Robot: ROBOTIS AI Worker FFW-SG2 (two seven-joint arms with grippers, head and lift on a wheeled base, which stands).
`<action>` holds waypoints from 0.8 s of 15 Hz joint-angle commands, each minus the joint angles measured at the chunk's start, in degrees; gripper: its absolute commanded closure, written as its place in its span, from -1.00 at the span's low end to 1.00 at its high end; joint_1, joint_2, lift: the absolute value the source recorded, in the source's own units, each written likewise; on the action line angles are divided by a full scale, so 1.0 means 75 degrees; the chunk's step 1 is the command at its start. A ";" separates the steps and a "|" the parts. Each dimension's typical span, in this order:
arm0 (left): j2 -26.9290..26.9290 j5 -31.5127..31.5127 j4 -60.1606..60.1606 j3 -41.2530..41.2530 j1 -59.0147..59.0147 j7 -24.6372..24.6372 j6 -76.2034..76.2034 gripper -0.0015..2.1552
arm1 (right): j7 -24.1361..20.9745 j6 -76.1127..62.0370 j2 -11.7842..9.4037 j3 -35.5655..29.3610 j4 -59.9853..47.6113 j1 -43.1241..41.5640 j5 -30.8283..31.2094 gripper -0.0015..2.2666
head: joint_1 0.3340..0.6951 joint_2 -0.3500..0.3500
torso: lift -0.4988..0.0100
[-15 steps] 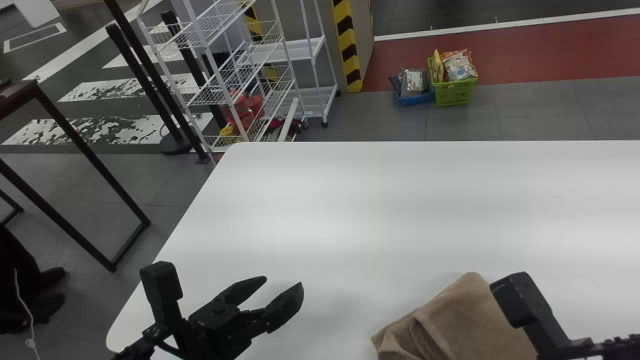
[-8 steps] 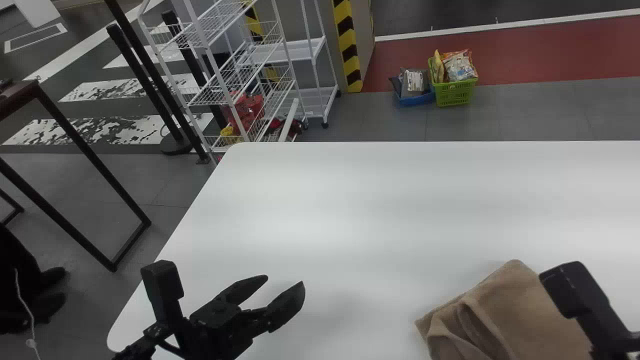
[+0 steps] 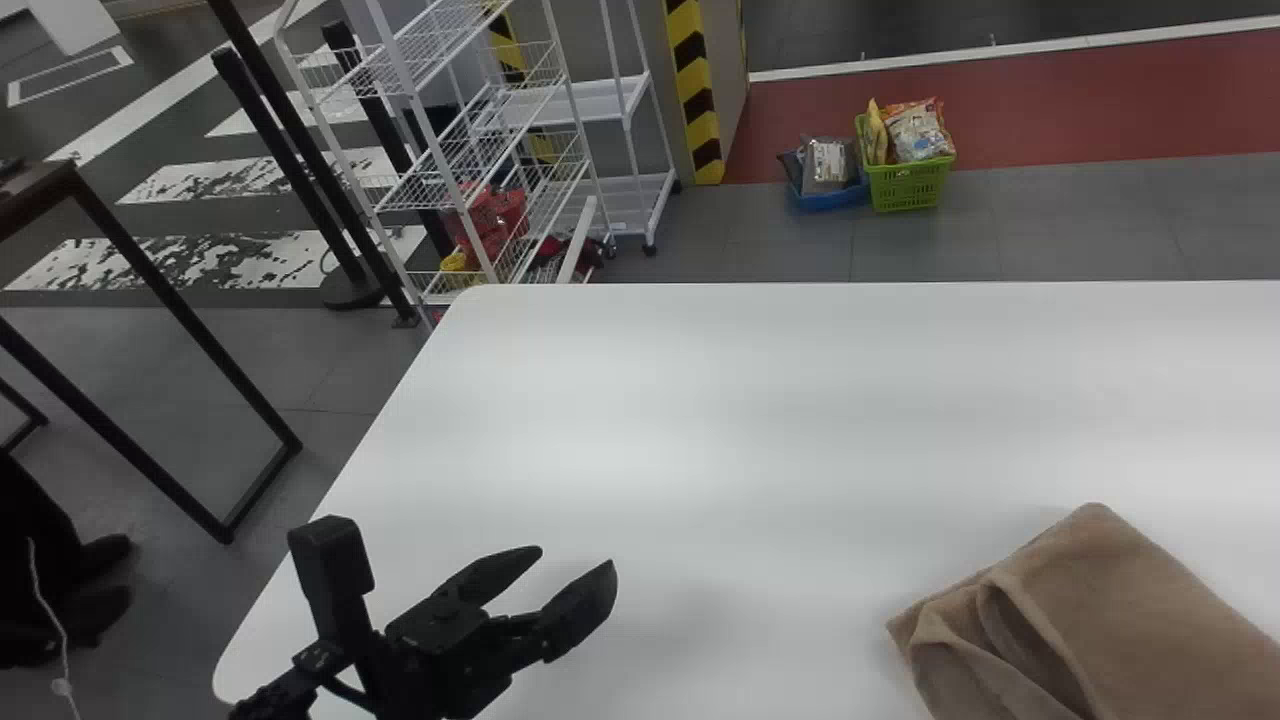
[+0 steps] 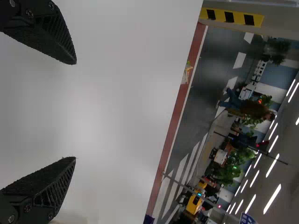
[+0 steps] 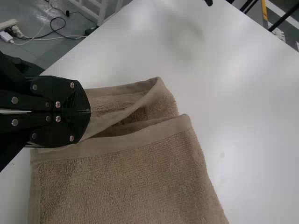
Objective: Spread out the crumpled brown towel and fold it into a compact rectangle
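Note:
My left gripper (image 3: pixel 578 578) is parked over the table's near left part, its fingers apart with nothing between them; the left wrist view also has this gripper (image 4: pixel 74 110) open. The brown towel (image 3: pixel 1130 610) lies at the near right of the white table (image 3: pixel 700 430), partly folded, with a wavy loose layer on its left side. In the right wrist view, my right gripper (image 5: pixel 89 112) is shut on the hemmed edge of the towel (image 5: pixel 126 182), where two layers part in a fold.
Beyond the far table edge stand a white wire rack (image 3: pixel 480 150) and a green basket (image 3: pixel 910 183) on the floor. A dark-framed table (image 3: pixel 180 300) is off to the left. Cables (image 5: pixel 51 32) lie on the floor in the right wrist view.
The towel has slid to the right across the table, moving with my right arm, which has left the head view. The left arm has barely shifted.

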 commanded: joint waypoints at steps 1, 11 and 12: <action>-0.0020 -0.0015 -0.0020 -0.0026 0.0000 0.0000 0.0000 -0.92 | 0.0025 0.0039 0.0000 -0.0296 -0.0429 0.0143 -0.0474 0.51 | 1.00 0.92 | 0.46; -0.0020 -0.0027 0.0003 -0.0026 0.0024 0.0000 0.0000 -0.92 | 0.0025 0.0039 -0.0105 0.0689 0.0555 -0.0021 0.0171 0.51 | 1.00 1.00 | 0.46; -0.0020 -0.0027 0.0015 -0.0026 0.0024 0.0012 0.0000 -0.92 | 0.0025 0.0039 -0.0176 0.0665 0.0555 -0.0021 0.0217 0.51 | 1.00 1.00 | 0.46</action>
